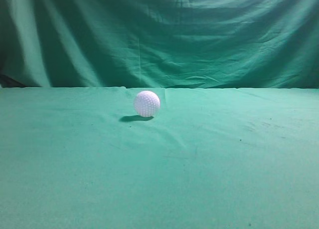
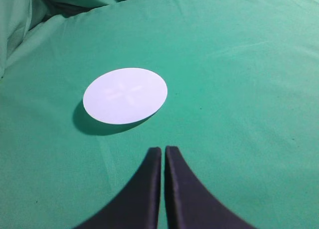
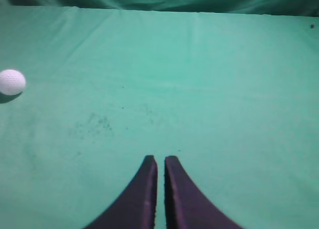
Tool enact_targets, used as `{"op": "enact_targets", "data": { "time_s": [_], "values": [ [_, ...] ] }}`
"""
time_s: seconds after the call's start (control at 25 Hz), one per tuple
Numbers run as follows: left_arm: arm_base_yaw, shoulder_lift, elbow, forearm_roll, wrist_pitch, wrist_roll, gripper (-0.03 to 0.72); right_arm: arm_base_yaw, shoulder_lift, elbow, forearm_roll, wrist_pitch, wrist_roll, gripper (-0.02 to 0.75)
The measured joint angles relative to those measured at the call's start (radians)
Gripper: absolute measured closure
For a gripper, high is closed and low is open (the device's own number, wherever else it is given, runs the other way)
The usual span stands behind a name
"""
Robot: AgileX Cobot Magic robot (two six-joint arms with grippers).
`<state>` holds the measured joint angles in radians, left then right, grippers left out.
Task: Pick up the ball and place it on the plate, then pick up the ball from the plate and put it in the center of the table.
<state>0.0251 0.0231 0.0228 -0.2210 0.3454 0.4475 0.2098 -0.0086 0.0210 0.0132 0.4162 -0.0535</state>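
Note:
The white dimpled ball [image 1: 147,103] rests alone on the green table [image 1: 199,169], near its far edge and a little left of the middle. It also shows at the left edge of the right wrist view [image 3: 11,81]. A flat white round plate [image 2: 125,95] lies on the cloth in the left wrist view, empty. My left gripper [image 2: 163,149] is shut and empty, just short of the plate. My right gripper [image 3: 160,159] is shut and empty, well to the right of the ball. Neither arm shows in the exterior view.
A draped green backdrop curtain [image 1: 159,35] hangs behind the table's far edge. A few dark specks [image 3: 94,124] mark the cloth ahead of the right gripper. The cloth is slightly wrinkled.

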Motion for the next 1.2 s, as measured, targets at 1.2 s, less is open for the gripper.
{"op": "enact_targets", "data": {
  "time_s": [1.2],
  "values": [
    [0.0, 0.0, 0.0, 0.0, 0.0, 0.0, 0.688, -0.111, 0.0, 0.006, 0.006, -0.016, 0.0, 0.738]
  ]
}}
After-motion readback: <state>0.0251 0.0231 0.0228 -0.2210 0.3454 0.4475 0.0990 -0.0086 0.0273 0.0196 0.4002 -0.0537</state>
